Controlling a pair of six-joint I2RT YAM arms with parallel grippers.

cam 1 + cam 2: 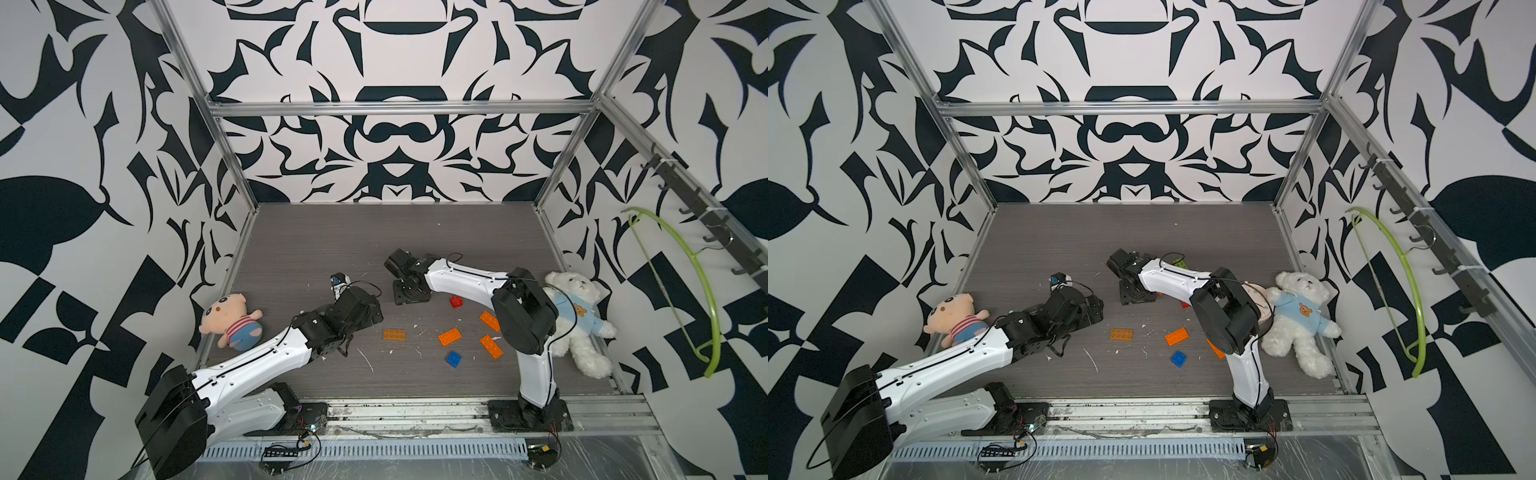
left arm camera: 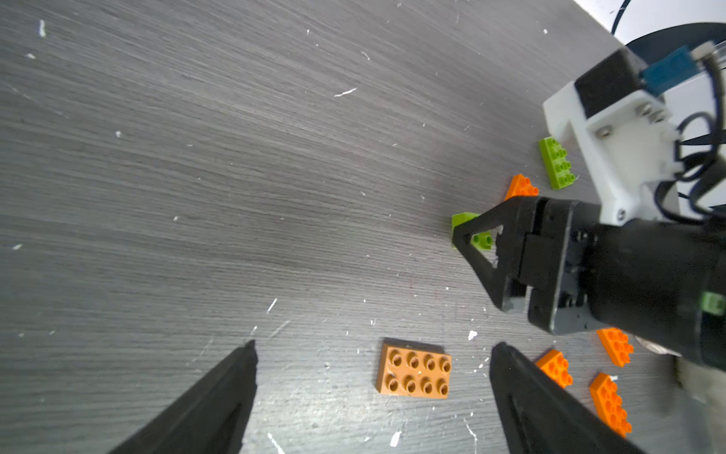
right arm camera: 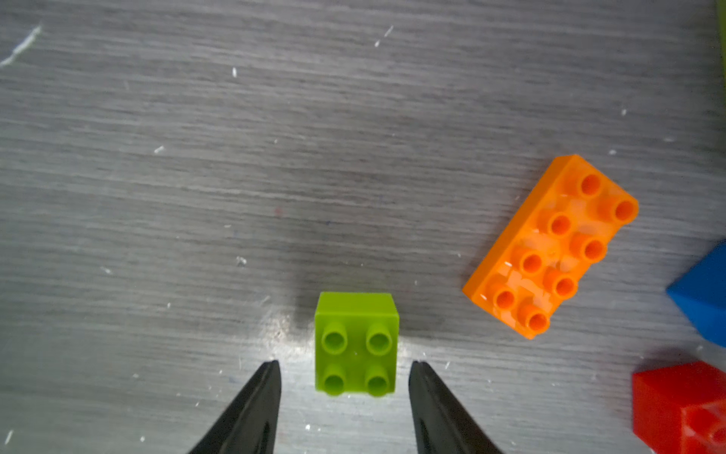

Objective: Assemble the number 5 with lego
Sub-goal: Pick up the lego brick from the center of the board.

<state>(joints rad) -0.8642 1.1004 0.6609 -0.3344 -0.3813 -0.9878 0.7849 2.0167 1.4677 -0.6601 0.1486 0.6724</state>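
A lime green square lego brick (image 3: 355,342) stands on the dark table, studs up. My right gripper (image 3: 343,363) is open around its near end, with a gap at each finger. Beside it lie an orange oblong (image 3: 550,247), a blue brick (image 3: 703,295) and a red one (image 3: 683,405). My left gripper (image 2: 373,346) is wide open and holds nothing; a brownish orange oblong (image 2: 414,371) lies ahead of its fingertips, nearer one finger. In a top view, more orange bricks (image 1: 450,336) and a blue brick (image 1: 454,359) lie loose near the right arm. A lime oblong (image 2: 558,163) lies behind the right gripper.
A pig plush (image 1: 230,320) lies at the table's left edge and a white teddy bear (image 1: 579,320) at the right edge behind the right arm. A green hanger (image 1: 681,291) hangs on the right wall. A metal rail (image 1: 415,411) runs along the front.
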